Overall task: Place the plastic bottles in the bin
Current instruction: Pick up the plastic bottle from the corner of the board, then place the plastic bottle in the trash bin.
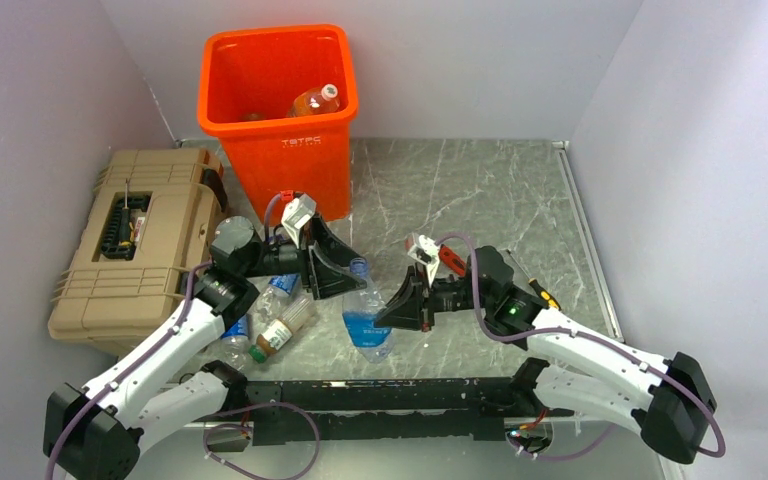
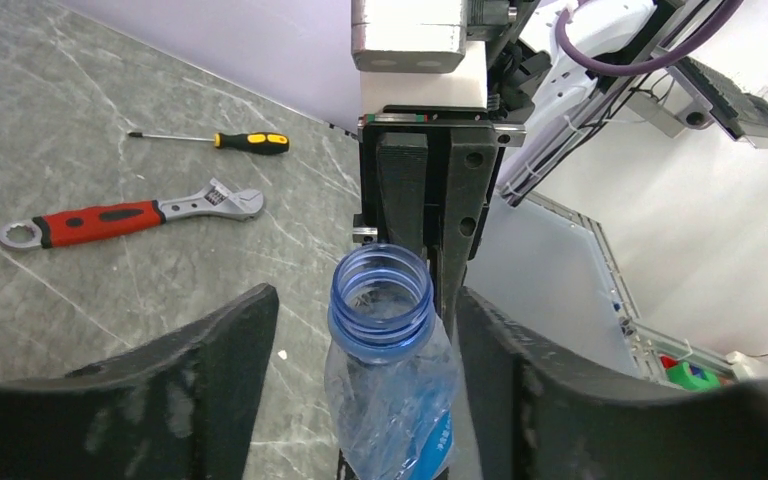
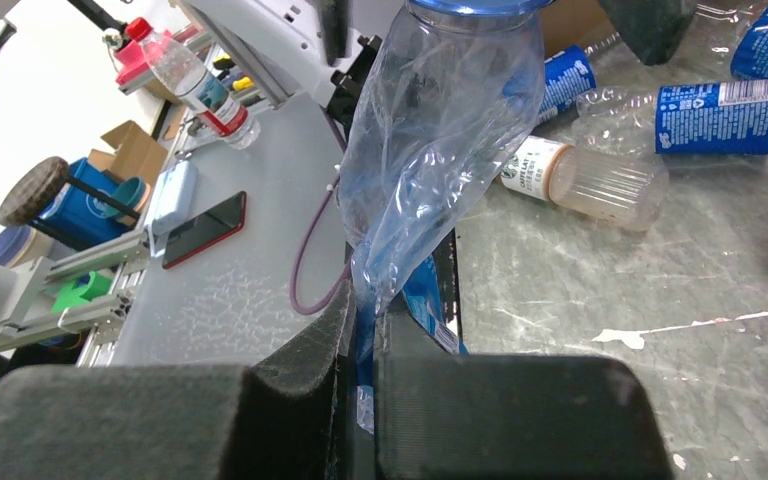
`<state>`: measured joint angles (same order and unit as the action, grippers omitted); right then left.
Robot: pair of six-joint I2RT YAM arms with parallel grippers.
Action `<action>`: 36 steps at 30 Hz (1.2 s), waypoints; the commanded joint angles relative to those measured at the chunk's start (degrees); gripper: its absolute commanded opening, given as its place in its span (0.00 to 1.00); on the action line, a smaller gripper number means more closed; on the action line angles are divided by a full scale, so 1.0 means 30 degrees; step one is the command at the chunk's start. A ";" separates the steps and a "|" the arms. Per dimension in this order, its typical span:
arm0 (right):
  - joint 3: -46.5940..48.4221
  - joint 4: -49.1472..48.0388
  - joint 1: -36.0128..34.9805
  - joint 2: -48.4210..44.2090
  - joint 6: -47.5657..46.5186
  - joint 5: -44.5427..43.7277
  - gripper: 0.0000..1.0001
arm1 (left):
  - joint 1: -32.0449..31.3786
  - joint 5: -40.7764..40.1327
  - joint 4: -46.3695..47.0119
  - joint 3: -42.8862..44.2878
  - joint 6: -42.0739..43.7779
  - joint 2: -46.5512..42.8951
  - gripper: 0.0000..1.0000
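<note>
A crumpled, capless blue-tinted bottle [image 3: 440, 150] is pinched low on its body by the right gripper [image 3: 360, 330], whose jaws are clamped tight on the flattened plastic. It is held upright between the two arms. Its open neck is flanked by the fingers [image 2: 230, 350] of the left gripper [image 2: 365, 320], which are spread with a gap on each side; no contact can be made out, though the far side of the neck is partly hidden. A handover from right to left is judged to be in hand. Next, the left jaws would need to be closed on the neck before the right grip is let go. Further off, several loose bottles [image 1: 278, 330] are lying on the marbled table top [image 1: 520, 200]. At the back, at least one orange bottle [image 1: 316, 101] is already held in the orange bin [image 1: 290, 150]
</note>
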<state>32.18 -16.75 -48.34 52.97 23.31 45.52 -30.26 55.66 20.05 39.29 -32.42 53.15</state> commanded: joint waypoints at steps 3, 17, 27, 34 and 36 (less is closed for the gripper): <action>0.0815 -0.0911 -0.0119 0.0247 -0.0804 0.0078 0.00 | -0.0079 0.0106 0.0582 0.0696 0.0225 0.0090 0.48; 0.0272 0.0134 -0.0148 -0.0524 -0.0156 -0.3408 0.91 | -0.0079 -0.1691 0.0601 0.0445 0.1084 -0.1006 0.00; -0.0782 -0.2115 -0.0148 -0.0557 0.1023 -0.6197 0.93 | 0.0013 -0.5521 0.0325 0.0593 0.1903 -0.2556 0.00; 0.0382 0.0910 -0.0155 -0.2148 -0.0214 -0.5892 1.00 | 0.0009 -0.9182 -0.3320 0.4092 0.4366 -0.3647 0.00; 0.0777 0.1637 -0.0149 -0.2484 -0.0445 -0.5310 1.00 | 0.0009 -1.0552 -0.3797 0.5087 0.5042 -0.3738 0.00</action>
<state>30.28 -15.68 -48.58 47.79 24.38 27.70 -30.35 33.74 11.40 47.79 -23.27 43.81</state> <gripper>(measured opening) 0.993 0.362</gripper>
